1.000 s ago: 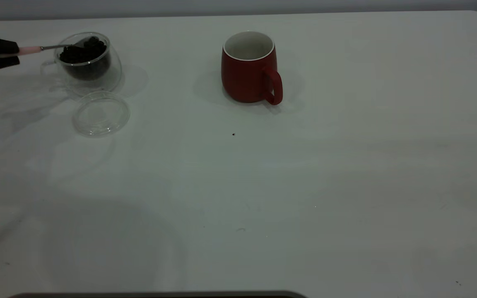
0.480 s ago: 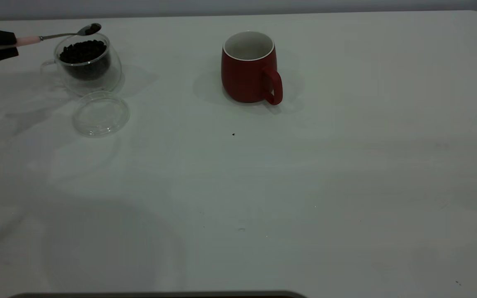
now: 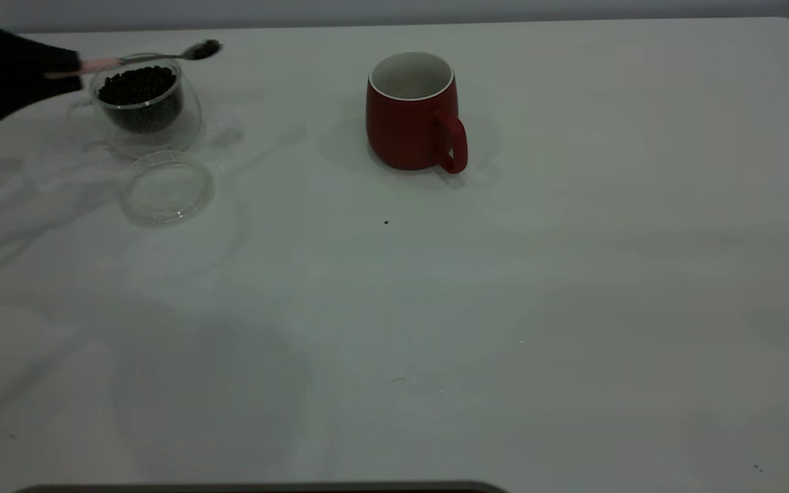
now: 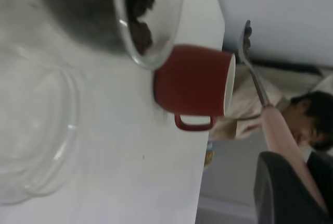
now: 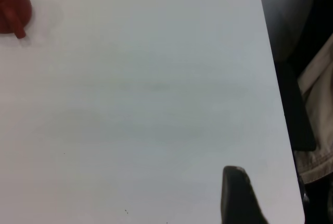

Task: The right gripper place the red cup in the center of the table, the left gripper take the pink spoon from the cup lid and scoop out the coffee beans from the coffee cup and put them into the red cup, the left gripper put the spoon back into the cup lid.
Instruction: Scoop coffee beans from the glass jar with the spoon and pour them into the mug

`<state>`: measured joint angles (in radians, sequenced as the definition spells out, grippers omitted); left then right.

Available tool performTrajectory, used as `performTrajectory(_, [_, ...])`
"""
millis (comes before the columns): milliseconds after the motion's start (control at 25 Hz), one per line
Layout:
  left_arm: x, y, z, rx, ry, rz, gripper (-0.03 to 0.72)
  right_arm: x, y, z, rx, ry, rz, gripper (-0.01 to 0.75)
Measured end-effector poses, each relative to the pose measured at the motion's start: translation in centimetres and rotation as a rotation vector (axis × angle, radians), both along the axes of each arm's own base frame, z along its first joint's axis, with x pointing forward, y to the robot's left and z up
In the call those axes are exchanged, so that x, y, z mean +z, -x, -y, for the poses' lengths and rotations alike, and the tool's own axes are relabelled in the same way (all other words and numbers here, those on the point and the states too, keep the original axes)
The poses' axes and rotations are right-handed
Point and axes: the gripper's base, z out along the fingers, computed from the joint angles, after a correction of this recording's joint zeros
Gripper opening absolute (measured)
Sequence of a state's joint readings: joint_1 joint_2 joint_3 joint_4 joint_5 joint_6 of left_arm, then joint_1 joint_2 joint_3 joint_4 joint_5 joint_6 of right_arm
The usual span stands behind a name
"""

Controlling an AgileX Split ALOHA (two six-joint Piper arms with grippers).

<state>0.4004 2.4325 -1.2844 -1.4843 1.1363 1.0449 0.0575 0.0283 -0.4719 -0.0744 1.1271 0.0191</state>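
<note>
A plain white counter (image 3: 435, 308) with rounded corners fills the exterior view under a grey wall. At its far left the left pincer (image 3: 59, 68) is clenched on the pale handle of the pink spoon (image 3: 161, 56), which juts level over the glass coffee cup (image 3: 144, 103); its bowl, carrying a small dark load of coffee beans (image 3: 138, 85) like those heaped in the glass, hangs just past the cup's rim on the side toward the mug. The clear cup lid (image 3: 167, 188) lies bare on the counter just in front of the glass cup. Well apart to the right, near the middle, stands the red cup (image 3: 414, 113), upright, with its handle at its front right and no beans showing inside. The step in hand looks like carrying the load across: the spoon should stay level, travel steadily above the mug's rim, and tip only once its bowl is over the white inside, since a tilt on the way would scatter beans. Of the right pincer (image 5: 237, 195) only a dark tip shows, over the counter's right part, and it is partly open.
</note>
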Motion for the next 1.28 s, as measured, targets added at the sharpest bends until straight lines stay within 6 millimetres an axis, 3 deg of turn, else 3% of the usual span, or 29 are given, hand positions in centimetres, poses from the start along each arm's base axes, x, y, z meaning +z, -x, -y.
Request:
performTrajectory(800, [0.5, -1.4, 12.0, -0.197, 0.038, 0.055, 0.128, 0.0, 0.0, 0.0, 0.000, 0.000, 0.000, 0.438])
performTrajectory(1040, [-0.1, -1.7, 13.8, -0.181, -0.041, 0.057, 0.128, 0.0, 0.0, 0.0, 0.000, 0.000, 0.000, 0.438])
performTrajectory(1280, [-0.4, -2.2, 14.3, -0.133, -0.090, 0.095, 0.128, 0.0, 0.0, 0.0, 0.000, 0.000, 0.000, 0.438])
